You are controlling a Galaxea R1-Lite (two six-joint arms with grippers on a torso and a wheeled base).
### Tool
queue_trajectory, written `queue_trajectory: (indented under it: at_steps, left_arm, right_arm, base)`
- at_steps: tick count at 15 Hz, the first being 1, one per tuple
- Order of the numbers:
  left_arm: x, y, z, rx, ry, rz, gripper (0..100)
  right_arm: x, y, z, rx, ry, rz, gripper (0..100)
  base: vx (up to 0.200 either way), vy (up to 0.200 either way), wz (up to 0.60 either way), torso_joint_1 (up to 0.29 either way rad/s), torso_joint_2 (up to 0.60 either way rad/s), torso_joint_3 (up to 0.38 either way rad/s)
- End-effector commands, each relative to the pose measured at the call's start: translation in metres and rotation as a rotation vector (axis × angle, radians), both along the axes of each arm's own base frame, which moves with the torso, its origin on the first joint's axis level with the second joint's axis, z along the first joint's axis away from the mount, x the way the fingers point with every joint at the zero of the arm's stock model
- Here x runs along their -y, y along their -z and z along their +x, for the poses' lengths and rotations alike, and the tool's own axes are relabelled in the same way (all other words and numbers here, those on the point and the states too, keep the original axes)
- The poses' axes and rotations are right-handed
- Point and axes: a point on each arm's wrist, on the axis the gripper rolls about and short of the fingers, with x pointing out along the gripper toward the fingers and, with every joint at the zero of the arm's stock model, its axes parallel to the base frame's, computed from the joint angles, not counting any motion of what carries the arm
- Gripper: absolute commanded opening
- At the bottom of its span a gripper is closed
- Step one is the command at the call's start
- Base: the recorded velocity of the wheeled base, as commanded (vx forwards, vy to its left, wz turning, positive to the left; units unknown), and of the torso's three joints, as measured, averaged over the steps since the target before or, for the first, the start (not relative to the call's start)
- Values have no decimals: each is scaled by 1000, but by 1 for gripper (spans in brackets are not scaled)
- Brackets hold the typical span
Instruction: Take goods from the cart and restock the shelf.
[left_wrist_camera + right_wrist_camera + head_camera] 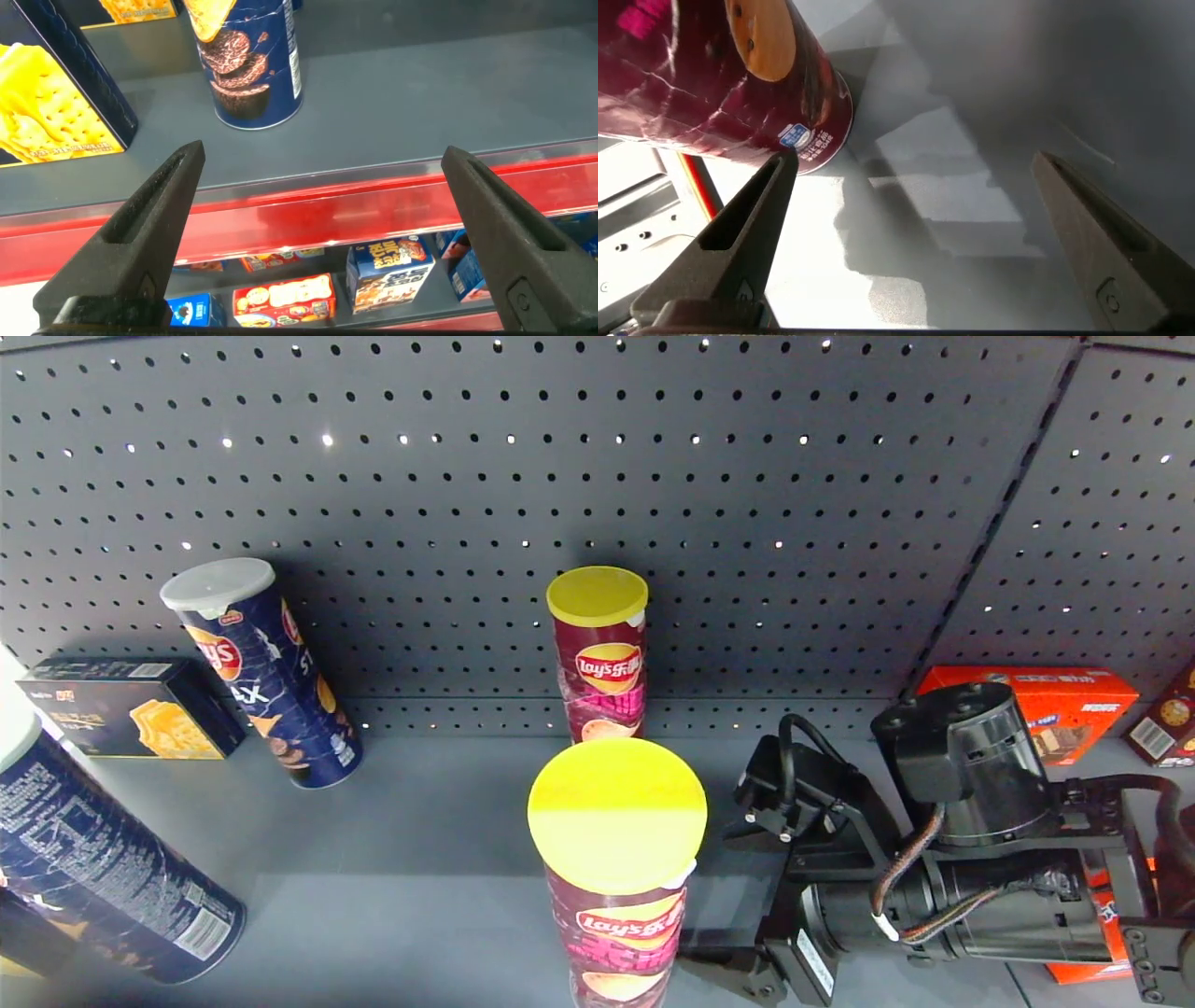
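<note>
Your right gripper (915,166) is released, jaws spread wide, just beside the front red can (616,915) on the shelf (420,840); your left gripper (322,154) is spread too.

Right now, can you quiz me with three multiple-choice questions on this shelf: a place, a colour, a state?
1. Where is the dark cracker box? A) left end of the shelf B) right end C) atop a can
2. What colour is the front maroon chip can's lid? A) white B) yellow C) blue
3. How are the right arm's jaws? A) shut on a can B) shut on a box C) open, empty
Answers: 1 A, left of the white-lidded blue chip can; 2 B, its top is yellow; 3 C, they stand spread wide, gripping nothing.
</note>
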Motion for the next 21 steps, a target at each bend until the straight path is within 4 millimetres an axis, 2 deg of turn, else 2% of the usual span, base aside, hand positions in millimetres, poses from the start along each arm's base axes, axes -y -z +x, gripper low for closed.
queue_trajectory:
  at_steps: [1, 7, 14, 16, 17, 18, 19, 20, 21]
  left_arm:
    - [0, 0, 0, -3, 0, 0, 100]
    - [0, 0, 0, -3, 0, 0, 100]
    - [0, 0, 0, -1, 0, 0, 100]
    - [0, 0, 0, 0, 0, 0, 100]
    - [0, 0, 0, -1, 0, 0, 100]
    - [0, 0, 0, -1, 0, 0, 100]
    - [0, 0, 0, -1, 0, 0, 100]
    - [0, 0, 0, -1, 0, 0, 100]
    - [0, 0, 0, -1, 0, 0, 100]
  right_arm:
    - [0, -5, 0, 12, -1, 12, 100]
    - [-9, -3, 7, 9, -4, 10, 100]
    - [6, -4, -5, 15, 13, 7, 100]
    - [16, -19, -5, 56, 50, 47, 100]
    - [41, -48, -4, 140, 152, 119, 100]
    - [65, -65, -9, 190, 237, 173, 100]
    - [91, -77, -16, 240, 326, 209, 100]
    - [107, -80, -22, 268, 380, 220, 100]
    - [134, -84, -36, 320, 482, 236, 100]
  base:
    - [0, 0, 0, 0, 0, 0]
    - [0, 0, 0, 0, 0, 0]
    - [0, 0, 0, 0, 0, 0]
    - [0, 0, 0, 0, 0, 0]
    - [0, 0, 0, 0, 0, 0]
    - [0, 0, 0, 0, 0, 0]
    - [0, 0, 0, 0, 0, 0]
    - [0, 0, 0, 0, 0, 0]
    - [0, 0, 0, 0, 0, 0]
